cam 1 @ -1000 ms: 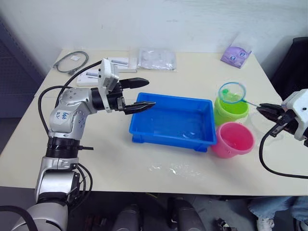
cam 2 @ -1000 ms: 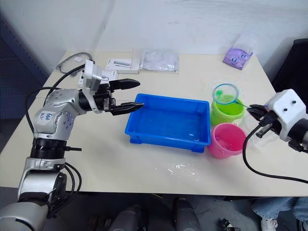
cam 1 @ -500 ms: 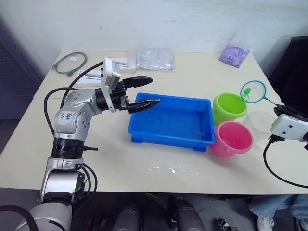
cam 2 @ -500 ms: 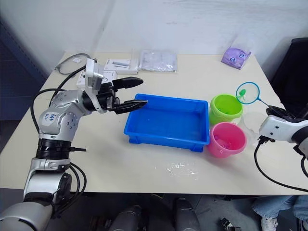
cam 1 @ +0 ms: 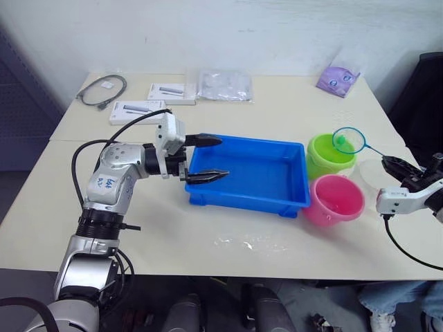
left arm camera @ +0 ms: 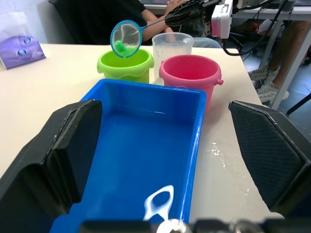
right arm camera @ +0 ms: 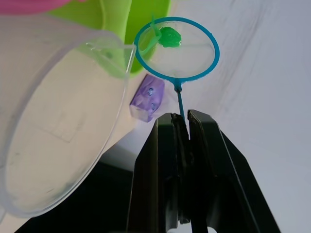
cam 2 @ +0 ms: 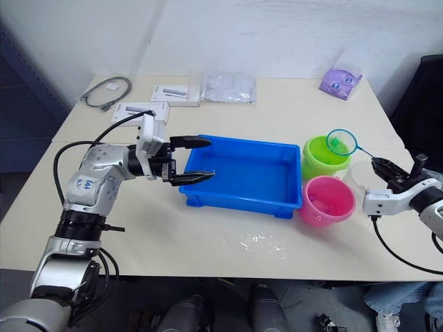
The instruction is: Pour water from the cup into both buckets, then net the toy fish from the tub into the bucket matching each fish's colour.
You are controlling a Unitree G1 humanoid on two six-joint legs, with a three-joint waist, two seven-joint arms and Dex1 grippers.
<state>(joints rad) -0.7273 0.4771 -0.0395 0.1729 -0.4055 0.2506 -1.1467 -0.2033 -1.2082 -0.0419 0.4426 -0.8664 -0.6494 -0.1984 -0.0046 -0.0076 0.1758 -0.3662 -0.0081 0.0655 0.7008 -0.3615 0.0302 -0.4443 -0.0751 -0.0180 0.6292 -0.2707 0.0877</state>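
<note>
Note, your right wrist view reveals a green fish (right arm camera: 169, 37) in the net (right arm camera: 176, 47), right gripper (right arm camera: 183, 116) clamped on its handle, hoop above the green bucket (cam 1: 330, 156), left gripper (cam 1: 205, 158) spread wide over the tub (cam 1: 249, 176).

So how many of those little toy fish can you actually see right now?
1: a green fish sits in the net, held over the lime green bucket by the right hand. More may lie hidden inside the buckets or the blue tub.

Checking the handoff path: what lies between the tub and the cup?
The green bucket and pink bucket, side by side between tub and cup, in the eye views.
</note>
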